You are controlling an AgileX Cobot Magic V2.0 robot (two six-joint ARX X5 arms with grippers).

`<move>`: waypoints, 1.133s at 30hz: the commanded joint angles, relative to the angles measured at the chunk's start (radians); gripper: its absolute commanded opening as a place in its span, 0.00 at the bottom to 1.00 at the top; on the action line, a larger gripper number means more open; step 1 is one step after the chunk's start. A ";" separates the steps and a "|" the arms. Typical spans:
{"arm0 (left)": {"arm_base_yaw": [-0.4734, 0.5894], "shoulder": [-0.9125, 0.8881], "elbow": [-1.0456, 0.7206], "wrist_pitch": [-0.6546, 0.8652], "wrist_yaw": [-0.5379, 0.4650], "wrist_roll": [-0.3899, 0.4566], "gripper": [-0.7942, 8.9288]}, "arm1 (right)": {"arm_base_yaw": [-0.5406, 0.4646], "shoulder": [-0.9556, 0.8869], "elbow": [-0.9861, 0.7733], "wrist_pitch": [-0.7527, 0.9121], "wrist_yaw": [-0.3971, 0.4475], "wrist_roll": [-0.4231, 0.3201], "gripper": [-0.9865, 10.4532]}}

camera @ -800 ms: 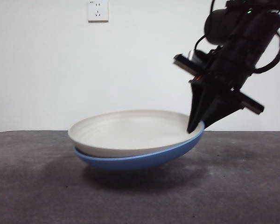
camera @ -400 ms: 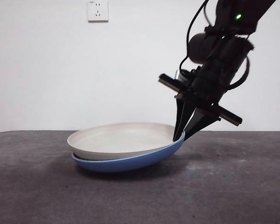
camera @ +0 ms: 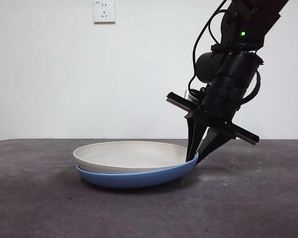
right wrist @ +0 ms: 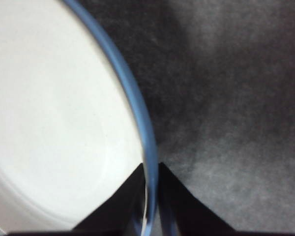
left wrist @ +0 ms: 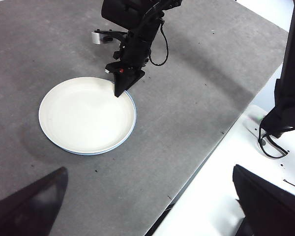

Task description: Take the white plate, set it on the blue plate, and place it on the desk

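The white plate (camera: 129, 156) is already nested in the blue plate (camera: 139, 177), and the stack is set on the desk (camera: 253, 208). Its rim at three o'clock is pinched by the right gripper (camera: 195, 159); release is left. The left gripper (left wrist: 147, 206) is held wide, well apart.

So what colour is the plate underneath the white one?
Glossy medium blue; the blue plate shows best in the front view.
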 commanded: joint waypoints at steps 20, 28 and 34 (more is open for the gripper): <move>-0.008 0.005 0.014 0.009 -0.002 0.002 0.63 | 0.018 -0.402 0.018 -0.161 0.202 -0.098 0.52; -0.008 0.005 0.014 0.025 -0.002 0.005 0.63 | 0.090 -0.708 0.018 -0.349 0.233 -0.147 0.52; -0.008 0.005 0.014 0.019 -0.002 0.000 0.63 | 0.192 -0.890 0.018 -0.472 0.314 -0.144 0.52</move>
